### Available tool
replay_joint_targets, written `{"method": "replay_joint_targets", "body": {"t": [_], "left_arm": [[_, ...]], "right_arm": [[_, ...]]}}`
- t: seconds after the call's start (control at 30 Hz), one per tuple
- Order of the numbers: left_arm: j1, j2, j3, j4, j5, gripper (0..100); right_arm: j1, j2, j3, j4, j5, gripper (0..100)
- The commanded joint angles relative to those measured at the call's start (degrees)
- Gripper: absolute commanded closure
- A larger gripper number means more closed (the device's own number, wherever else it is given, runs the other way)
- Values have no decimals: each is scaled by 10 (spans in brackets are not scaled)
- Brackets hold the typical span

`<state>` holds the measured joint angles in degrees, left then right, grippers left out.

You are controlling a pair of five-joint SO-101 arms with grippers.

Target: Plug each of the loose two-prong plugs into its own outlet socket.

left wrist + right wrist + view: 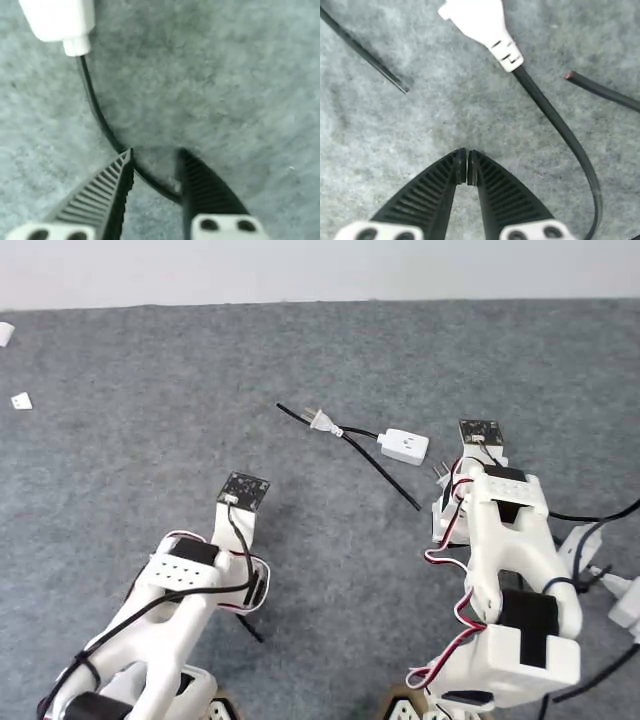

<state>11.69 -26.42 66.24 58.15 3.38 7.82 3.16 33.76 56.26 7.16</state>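
Observation:
In the left wrist view my left gripper [154, 162] is open low over the grey mat, and a black cable [100, 120] runs between its fingers. That cable leads to a white socket body [57, 20] farther off. In the right wrist view my right gripper [466, 167] is shut on nothing, just above the mat. Beyond it lies a white plug [480, 25] with a black cable [560, 130] curving away. In the high view a white outlet socket [404, 445] and a two-prong plug [318, 420] lie mid-table. Another plug [440, 472] is tucked against the right arm [510, 530].
Two cut cable ends [402, 89] [568, 75] lie on the mat near the right gripper. More white pieces [625, 605] and cables sit at the table's right edge. Two small white bits [22, 400] lie far left. A pale wall borders the mat's far side.

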Motion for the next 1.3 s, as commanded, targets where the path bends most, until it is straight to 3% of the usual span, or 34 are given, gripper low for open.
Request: {"method": "replay_joint_targets", "body": {"t": [0.0, 0.27, 0.57, 0.67, 0.83, 1.03, 1.17, 1.27], "left_arm": [[3, -18, -6, -4, -8, 976], [-95, -18, -41, -12, -8, 981], [-98, -12, -39, -14, -8, 981], [-67, -11, -25, -17, -8, 981], [41, -12, 5, -43, -4, 981], [78, -18, 0, -44, -4, 982], [48, -18, -51, -30, -3, 984], [-24, -33, -125, -10, -3, 984]], "right_arm": [[-3, -9, -4, -4, 1, 990], [-3, -9, -4, -4, 1, 990], [-3, -9, -4, -4, 3, 990], [-3, -9, -4, -4, 3, 990], [-3, -9, -4, -4, 3, 990], [-3, -9, -4, -4, 4, 990], [-3, -9, -4, -4, 4, 990], [-3, -9, -4, -4, 4, 990]]}}
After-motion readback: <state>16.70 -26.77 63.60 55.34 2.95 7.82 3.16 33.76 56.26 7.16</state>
